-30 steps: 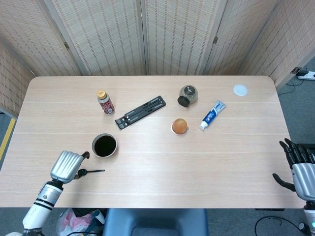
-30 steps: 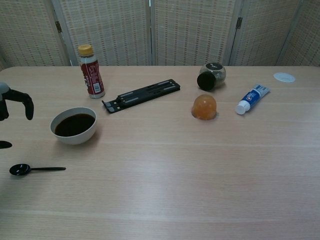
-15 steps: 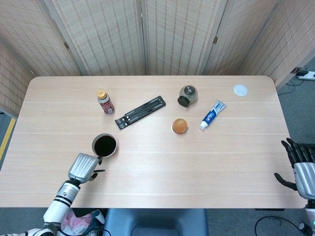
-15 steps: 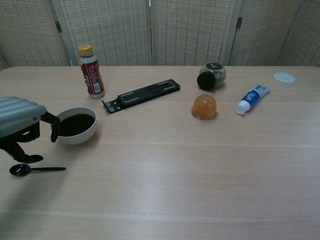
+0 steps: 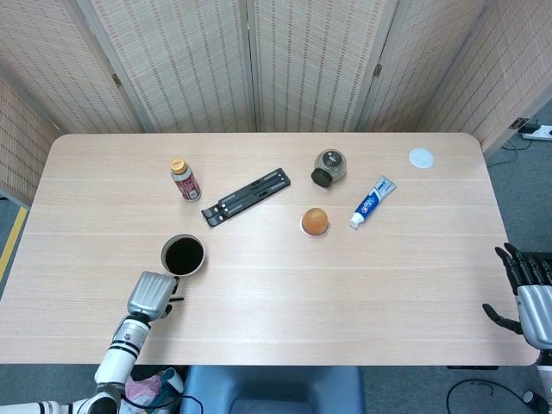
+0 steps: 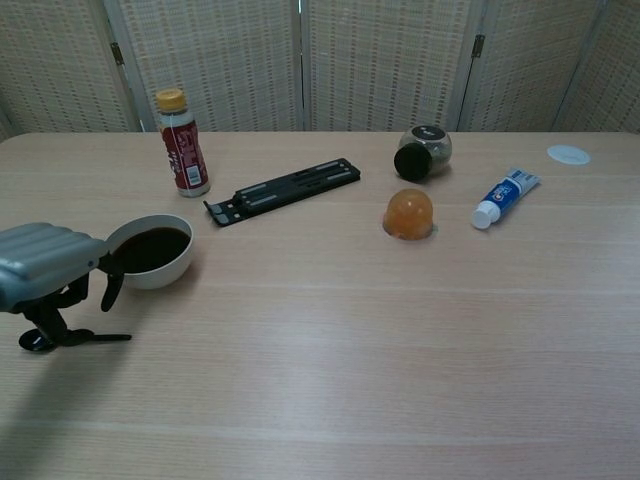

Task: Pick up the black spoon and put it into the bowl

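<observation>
Because the black spoon (image 6: 62,339) lies flat on the table (image 5: 345,276) near its front left corner, with only a thin handle to catch, the likeliest failure is a missed or partial pinch: the fingers (image 6: 48,318) could press the handle against the wood and skid it sideways, or flip the scoop end up. A second risk is the bowl (image 6: 148,250), which sits just behind the spoon and appears full of dark liquid. The left hand (image 6: 45,270) hangs very close to its rim, so a careless lift or swing could bump it and spill. If the spoon is dropped in from too high, it could also splash.

That left hand hovers directly over the spoon, palm down, its silver back facing up and its dark fingers curled downward so that the tips reach the table around the handle near the scoop. Whether they actually grip the spoon I cannot tell; the spoon looks to be resting on the table, and the contact point is hidden beneath the hand in the head view. The forearm comes in from the front edge of the table. The right hand (image 5: 526,293) waits off the front right corner, fingers apart and holding nothing.
</observation>
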